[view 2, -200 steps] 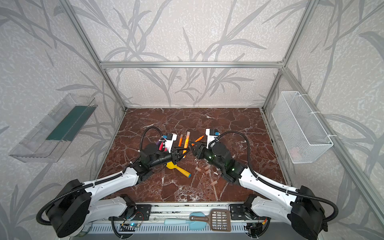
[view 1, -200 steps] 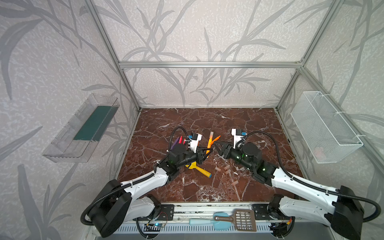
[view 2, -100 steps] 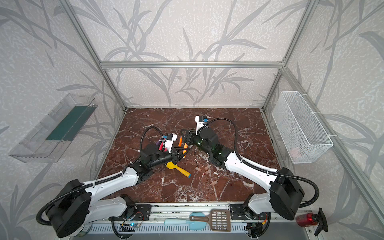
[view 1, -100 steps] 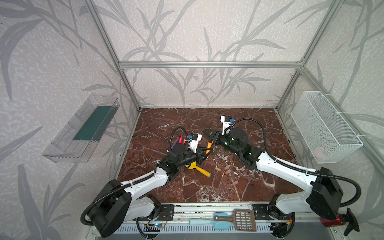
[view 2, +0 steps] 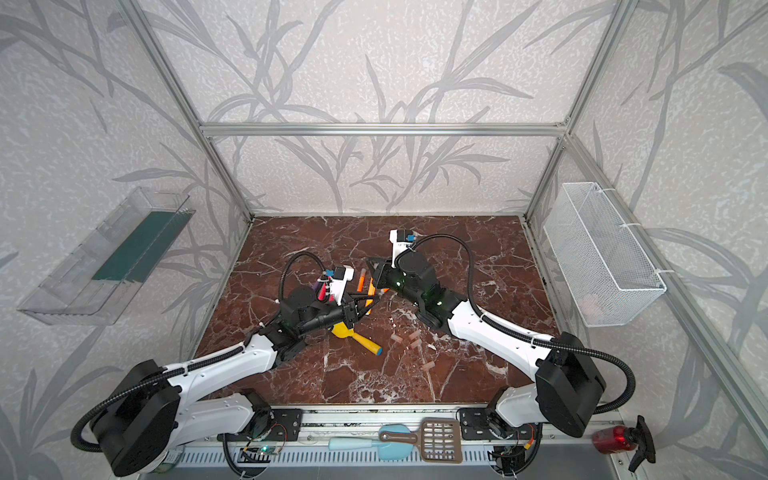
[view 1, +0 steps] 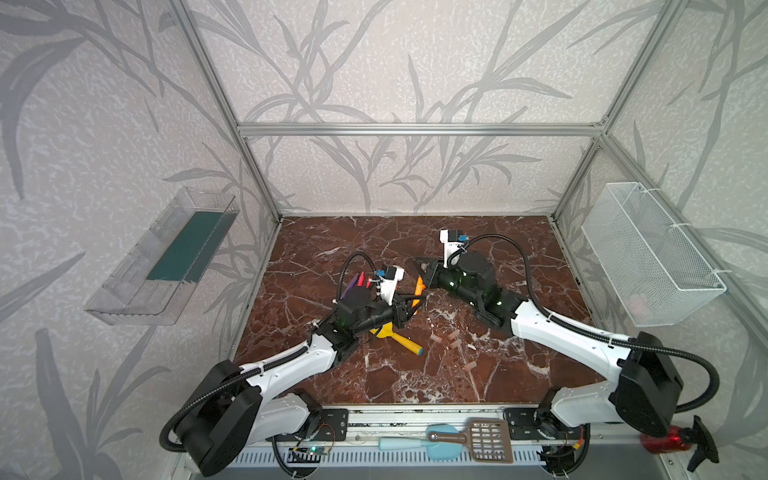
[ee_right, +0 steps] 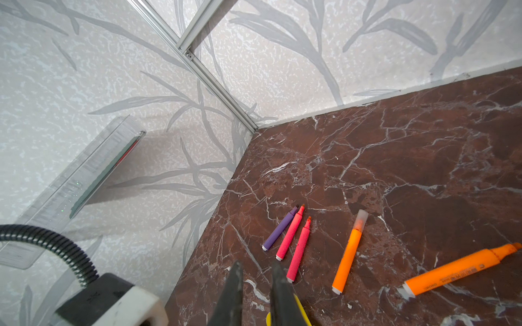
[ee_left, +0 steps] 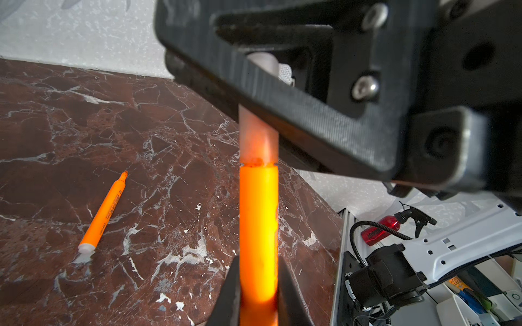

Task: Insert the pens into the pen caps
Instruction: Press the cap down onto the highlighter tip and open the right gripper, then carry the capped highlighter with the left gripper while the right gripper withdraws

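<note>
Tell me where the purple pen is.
The purple pen lies flat on the marble table, left of centre in both top views, just behind the left arm's wrist, with two pinkish-red pens right beside it.

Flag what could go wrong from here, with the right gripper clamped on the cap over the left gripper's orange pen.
1. The translucent pinkish cap in the right gripper shows a thin seam where it meets the orange marker pen held by the left gripper; releasing now may leave it half seated.
2. Several loose translucent caps lie close beside the right arm; withdrawing low could scatter them.
</note>
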Robot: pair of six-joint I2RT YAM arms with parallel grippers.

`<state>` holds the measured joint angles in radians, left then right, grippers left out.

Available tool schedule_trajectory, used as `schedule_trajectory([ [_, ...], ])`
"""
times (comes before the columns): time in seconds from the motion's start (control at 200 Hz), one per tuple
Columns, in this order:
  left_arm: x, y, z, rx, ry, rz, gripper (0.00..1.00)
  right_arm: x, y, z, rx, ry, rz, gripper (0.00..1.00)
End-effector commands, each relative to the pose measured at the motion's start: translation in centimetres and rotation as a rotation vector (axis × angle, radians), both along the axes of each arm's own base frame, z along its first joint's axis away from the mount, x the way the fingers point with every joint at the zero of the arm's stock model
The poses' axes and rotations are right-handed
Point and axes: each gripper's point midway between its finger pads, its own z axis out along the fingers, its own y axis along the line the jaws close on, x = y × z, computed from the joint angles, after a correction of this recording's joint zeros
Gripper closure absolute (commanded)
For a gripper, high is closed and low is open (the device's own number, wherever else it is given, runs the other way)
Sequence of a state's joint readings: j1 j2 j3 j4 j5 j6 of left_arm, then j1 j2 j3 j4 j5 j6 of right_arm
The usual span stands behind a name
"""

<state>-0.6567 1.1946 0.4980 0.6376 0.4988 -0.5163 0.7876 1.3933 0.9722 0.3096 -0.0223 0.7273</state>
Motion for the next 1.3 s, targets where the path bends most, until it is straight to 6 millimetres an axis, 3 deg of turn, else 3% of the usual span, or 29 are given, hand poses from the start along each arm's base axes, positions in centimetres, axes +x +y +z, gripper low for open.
schedule_trajectory([
  [0.0, 0.1, 0.0, 2.1, -0.051, -0.037, 0.000, 1.00, -0.9, 0.8, 0.1, 0.055, 0.004, 0.101, 0.96],
  [0.05, 0.0, -0.1, 2.3, -0.059, -0.030, -0.013, 1.00, -1.1, 0.6, -0.6, 0.083, 0.016, 0.131, 1.00],
  [0.17, 0.0, -0.1, 2.8, -0.090, -0.014, -0.035, 1.00, -1.8, 0.4, -1.7, 0.143, 0.033, 0.215, 1.00],
  [0.38, 0.8, 0.6, 2.6, -0.094, 0.009, 0.011, 1.00, -4.6, 1.8, -3.4, 0.154, 0.051, 0.383, 1.00],
  [0.485, 1.5, 1.3, 2.1, -0.061, 0.023, 0.064, 1.00, -7.3, 2.4, -5.0, 0.103, 0.041, 0.392, 1.00],
  [0.65, 1.8, 2.1, 2.4, -0.080, 0.036, 0.098, 1.00, -13.8, 4.2, -8.1, 0.026, 0.014, 0.469, 1.00],
  [0.815, 2.1, 3.2, 2.8, -0.100, 0.030, 0.139, 1.00, -15.6, 3.4, -10.5, 0.107, 0.051, 0.482, 1.00],
  [0.84, 2.1, 3.4, 2.8, -0.101, 0.027, 0.147, 1.00, -16.7, 3.6, -10.9, 0.105, 0.054, 0.501, 1.00],
  [0.975, 2.2, 4.7, 3.3, -0.114, 0.018, 0.190, 1.00, -17.0, 2.4, -12.4, 0.082, 0.064, 0.461, 1.00],
  [1.115, 2.4, 5.5, 3.2, -0.094, 0.002, 0.229, 1.00, -17.5, 2.5, -11.5, 0.113, 0.056, 0.481, 1.00],
  [1.274, 2.4, 5.7, 2.9, -0.045, -0.044, 0.236, 1.00, -14.7, 1.4, -11.6, -0.040, 0.082, 0.318, 1.00],
  [1.294, 2.4, 5.8, 2.9, -0.037, -0.048, 0.237, 1.00, -14.2, 1.0, -11.5, -0.063, 0.080, 0.284, 0.95],
])
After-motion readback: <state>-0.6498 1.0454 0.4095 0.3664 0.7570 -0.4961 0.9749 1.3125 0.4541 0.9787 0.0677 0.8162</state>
